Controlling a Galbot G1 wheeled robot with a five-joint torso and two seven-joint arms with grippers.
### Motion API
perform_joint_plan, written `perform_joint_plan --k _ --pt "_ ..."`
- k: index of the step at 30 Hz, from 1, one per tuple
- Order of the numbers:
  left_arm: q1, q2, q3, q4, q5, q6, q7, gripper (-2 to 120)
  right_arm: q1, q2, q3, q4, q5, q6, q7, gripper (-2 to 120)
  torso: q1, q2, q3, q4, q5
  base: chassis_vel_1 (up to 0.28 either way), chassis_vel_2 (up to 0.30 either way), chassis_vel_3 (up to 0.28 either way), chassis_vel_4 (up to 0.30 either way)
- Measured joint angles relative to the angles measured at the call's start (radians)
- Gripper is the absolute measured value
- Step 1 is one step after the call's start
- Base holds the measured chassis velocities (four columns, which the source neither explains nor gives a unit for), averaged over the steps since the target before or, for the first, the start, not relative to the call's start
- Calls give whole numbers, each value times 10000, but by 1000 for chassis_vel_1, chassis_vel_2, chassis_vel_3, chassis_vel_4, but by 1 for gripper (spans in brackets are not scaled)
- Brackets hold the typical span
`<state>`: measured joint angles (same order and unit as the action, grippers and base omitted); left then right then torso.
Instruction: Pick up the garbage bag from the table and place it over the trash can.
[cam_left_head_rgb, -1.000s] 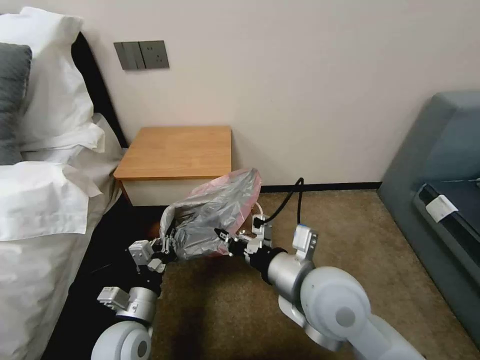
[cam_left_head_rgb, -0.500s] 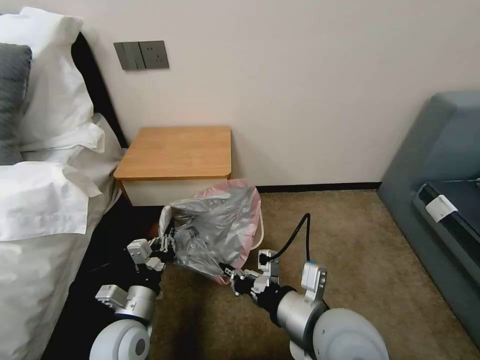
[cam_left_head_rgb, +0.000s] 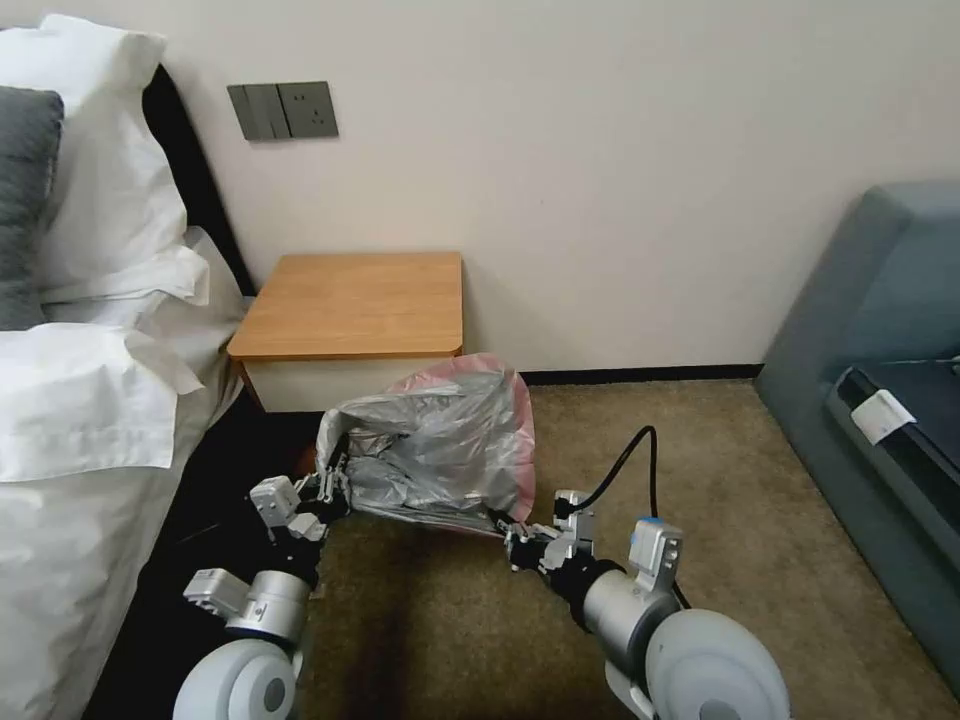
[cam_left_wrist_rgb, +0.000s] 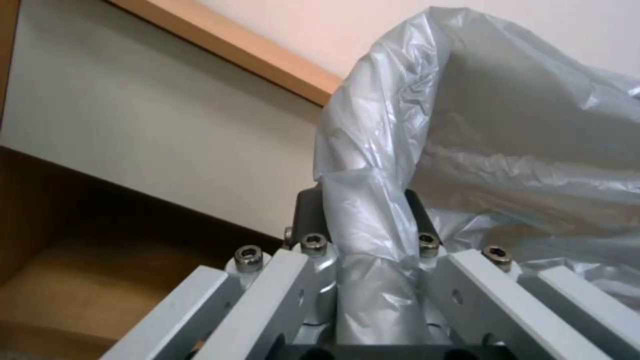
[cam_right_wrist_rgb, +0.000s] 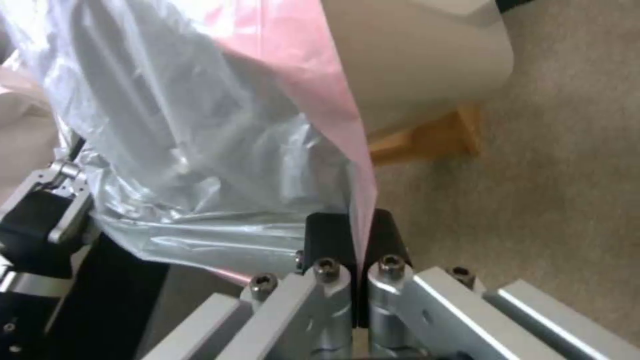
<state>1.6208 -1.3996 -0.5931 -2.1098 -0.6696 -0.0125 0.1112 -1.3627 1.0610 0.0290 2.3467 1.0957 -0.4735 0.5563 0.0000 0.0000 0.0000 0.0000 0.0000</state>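
Observation:
The garbage bag (cam_left_head_rgb: 430, 450), crinkly grey plastic with a pinkish-red edge, hangs stretched between my two grippers just in front of the table (cam_left_head_rgb: 355, 300). My left gripper (cam_left_head_rgb: 330, 488) is shut on a bunched grey corner of the garbage bag (cam_left_wrist_rgb: 373, 240), beside the table's white drawer front (cam_left_wrist_rgb: 167, 140). My right gripper (cam_left_head_rgb: 507, 530) is shut on the bag's pink edge (cam_right_wrist_rgb: 333, 100), low over the carpet. In the right wrist view the cream trash can (cam_right_wrist_rgb: 413, 65) stands just behind the bag; in the head view the bag covers it.
A bed with white pillows and sheets (cam_left_head_rgb: 90, 380) lies close on the left. A grey sofa (cam_left_head_rgb: 880, 380) stands at the right. Brown carpet (cam_left_head_rgb: 700, 460) lies open between them. A black cable (cam_left_head_rgb: 630, 460) loops above my right wrist.
My right gripper has dropped and swung right with the pink edge, pulling the bag wider and lower. The left gripper has stayed about where it was, still holding its corner.

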Motion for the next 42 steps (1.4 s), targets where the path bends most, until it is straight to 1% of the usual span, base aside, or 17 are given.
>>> perform_joint_plan --k 5,8,9,12,13,16,18,21,22,25,27,28,30,31,33,36,42 --pt "17 -20 -39 -4 -48 11 29 7 -106 -61 137 -45 -518 15 -161 0 0 0 0 -1 -1 0 0 0 0" --pt "40 -25 -57 -4 -47 9 90 7 -140 -56 204 -92 -894 76 -182 14 0 0 0 0 -1 0 0 0 0" --pt "40 -25 -57 -4 -47 9 90 7 -140 -56 204 -92 -894 76 -182 14 0 0 0 0 -1 0 0 0 0" --pt "64 -31 -37 -32 -36 14 150 7 -128 -3 304 -188 -1025 133 -181 28 0 0 0 0 -1 0 0 0 0" --pt "64 -31 -37 -32 -36 14 150 7 -128 -3 304 -188 -1025 133 -181 28 0 0 0 0 -1 0 0 0 0" --pt "122 -31 -32 -68 -25 19 193 7 -67 79 447 -327 -1077 167 -137 43 0 0 0 0 -1 0 0 0 0" --pt "144 -31 -32 -82 -24 19 202 7 -45 87 477 -364 -1093 175 -121 45 0 0 0 0 0 0 0 0 0" --pt "250 8 -44 -134 -25 19 261 7 57 93 587 -563 -1156 214 -60 61 0 0 0 0 1 0 0 0 0" --pt "250 8 -44 -134 -25 19 261 7 57 93 587 -563 -1156 214 -60 61 0 0 0 0 1 0 0 0 0" --pt "348 41 -51 -182 -41 19 302 7 197 122 650 -840 -1257 310 -36 75 0 0 0 0 0 0 0 0 0" --pt "372 50 -51 -200 -54 19 313 7 247 137 673 -933 -1271 321 -29 78 0 0 0 0 0 0 0 0 0" --pt "396 68 -62 -221 -98 19 325 7 332 160 703 -1076 -1278 334 10 84 0 0 0 0 0 0 0 0 0" --pt "411 108 -93 -258 -213 34 333 7 407 172 724 -1233 -1293 354 52 92 0 0 0 0 0 0 0 0 0" --pt "411 108 -93 -258 -213 34 333 7 407 172 724 -1233 -1293 354 52 92 0 0 0 0 0 0 0 0 0" --pt "410 175 -158 -288 -371 81 336 7 429 133 740 -1347 -1388 378 9 99 0 0 0 0 -1 0 0 0 0" --pt "406 228 -212 -288 -451 86 339 7 412 79 745 -1379 -1504 450 -93 100 0 0 0 0 0 0 0 0 0" --pt "358 276 -259 -161 -505 73 316 7 -107 -168 673 -631 -1913 607 -285 100 0 0 0 0 -1 0 0 0 0"
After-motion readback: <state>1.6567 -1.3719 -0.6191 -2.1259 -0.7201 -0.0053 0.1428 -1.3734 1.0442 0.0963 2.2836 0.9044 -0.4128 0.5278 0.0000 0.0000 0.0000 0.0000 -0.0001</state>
